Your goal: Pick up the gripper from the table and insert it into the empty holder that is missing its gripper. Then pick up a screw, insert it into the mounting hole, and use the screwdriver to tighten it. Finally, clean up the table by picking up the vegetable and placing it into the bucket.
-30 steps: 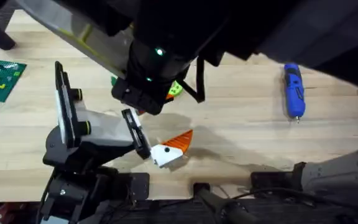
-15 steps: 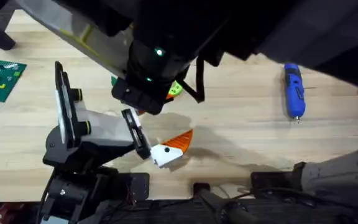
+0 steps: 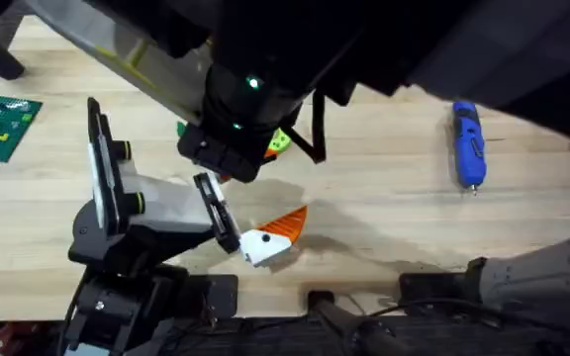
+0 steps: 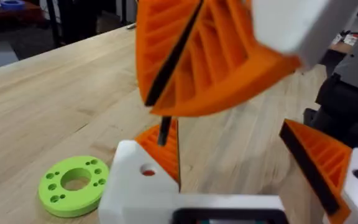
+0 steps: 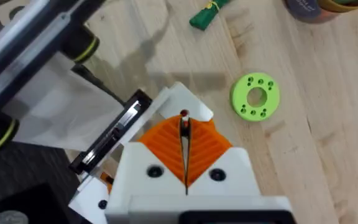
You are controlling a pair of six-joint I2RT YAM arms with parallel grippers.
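Observation:
My right gripper [image 5: 184,134] is shut on a thin dark screw [image 4: 163,131] that points down at the white base of the gripper piece [image 5: 178,99]. That piece [image 3: 270,235], with its orange tip, is a finger on my left gripper's black rail [image 3: 216,213]. My left arm is at the left. My left gripper [image 4: 227,127] is open, well above the table, facing the right gripper from the side. The blue screwdriver [image 3: 468,143] lies far right. The dark-green vegetable [image 5: 205,15] lies beyond my left gripper, and the bucket [image 5: 328,6] is at that view's corner.
A light-green disc with holes [image 5: 255,96] lies on the wood near my left gripper. A green board with small parts [image 3: 3,124] sits at the far left. A large dark arm [image 3: 255,59] hangs under the overhead camera and hides the table's middle back.

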